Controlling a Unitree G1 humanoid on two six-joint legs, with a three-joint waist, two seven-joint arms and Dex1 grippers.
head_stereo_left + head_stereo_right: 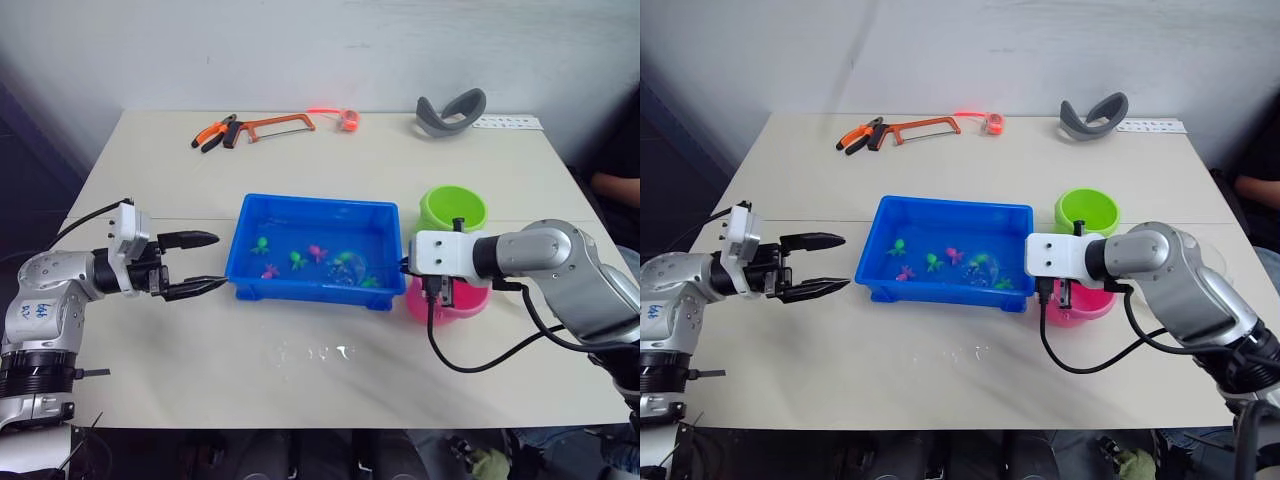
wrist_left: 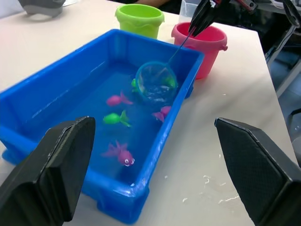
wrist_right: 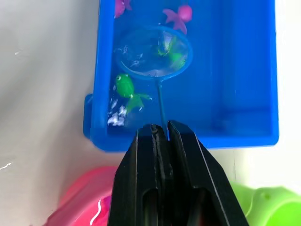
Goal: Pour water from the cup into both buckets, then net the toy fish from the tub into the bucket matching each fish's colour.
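Right claw (image 3: 160, 134): squeezed on the thin handle of the small round net (image 3: 154, 52), dipped in the blue plastic tub (image 1: 262, 282).
Left claw (image 1: 205, 262): fingers wide apart, holding nothing.

net (image 2: 155, 83) over fish (image 2: 120, 154) in tub (image 2: 56, 89)

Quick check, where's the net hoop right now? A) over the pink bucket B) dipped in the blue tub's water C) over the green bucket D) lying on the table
B: the right gripper is shut on the thin handle of the net, whose hoop sits down in the water of the blue tub, with a green fish just beside it.
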